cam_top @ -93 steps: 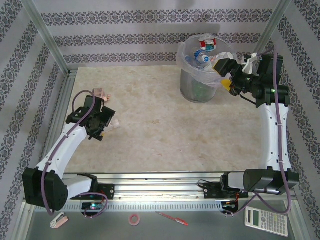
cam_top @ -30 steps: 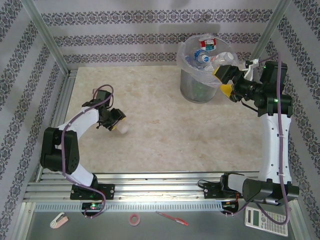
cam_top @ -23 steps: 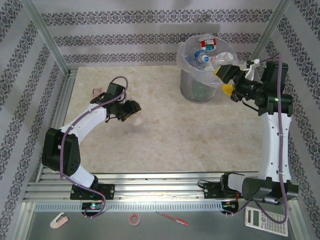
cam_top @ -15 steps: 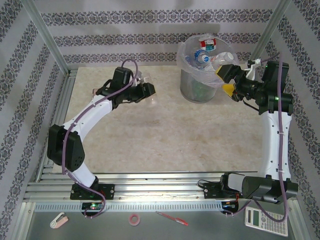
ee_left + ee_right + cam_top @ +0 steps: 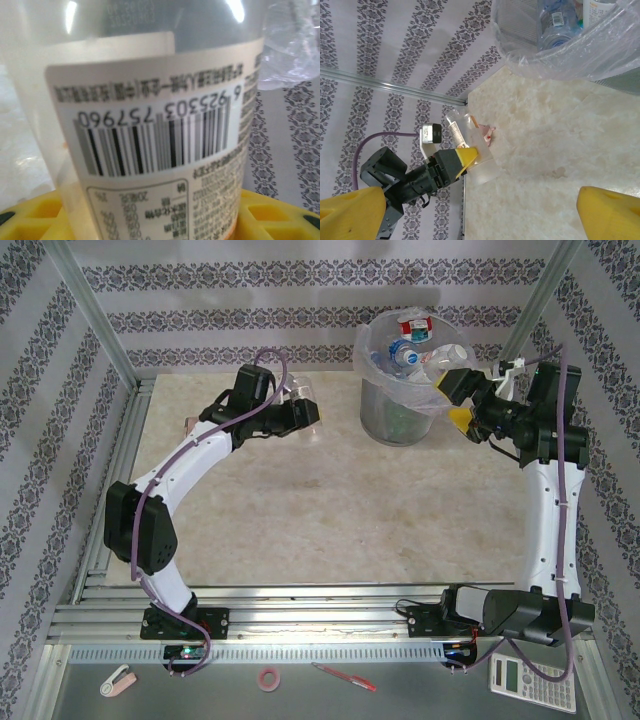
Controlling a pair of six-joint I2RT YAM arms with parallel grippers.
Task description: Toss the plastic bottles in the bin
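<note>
In the upper centre-left of the overhead view, the left pincer [image 5: 300, 416] pinches a clear plastic bottle [image 5: 150, 135] with a white barcode label between its yellow pads [image 5: 35, 215], holding it over the pale marbled surface [image 5: 330, 530], well left of the bin [image 5: 385, 420]. At upper right, the right pincer [image 5: 458, 400] hovers just beside the bin's right rim, spread wide and empty. The bin stands by the far edge, with several bottles [image 5: 412, 348] heaped inside

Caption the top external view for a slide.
Left gripper holds a clear bottle left of the bagged bin; the open right gripper hovers by its rim.
</note>
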